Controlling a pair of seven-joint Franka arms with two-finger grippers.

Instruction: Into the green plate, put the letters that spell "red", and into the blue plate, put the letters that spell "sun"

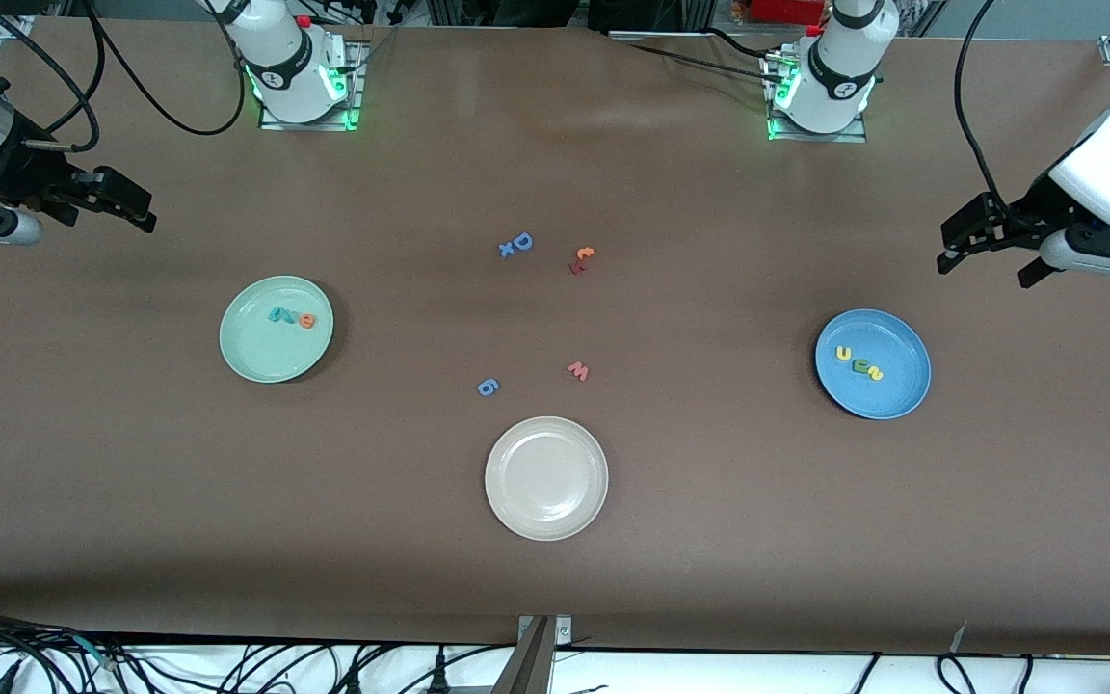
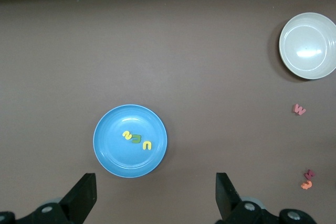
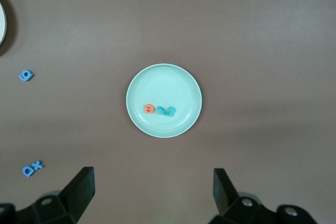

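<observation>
Mint-green plate (image 1: 276,329), sky-blue plate (image 1: 872,363), beige-white plate (image 1: 546,477), brown table (image 1: 709,540), seemingly red "w" (image 1: 579,370).

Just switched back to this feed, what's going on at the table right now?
Neither arm is handling anything. The left gripper hangs open above the table's edge at its own end, near the blue plate; the right gripper hangs open at its end, near the green plate. The teal and orange letters lie in the green plate, the yellow and green letters in the blue plate. The sorting looks done; spare letters and a beige plate remain mid-table.
</observation>
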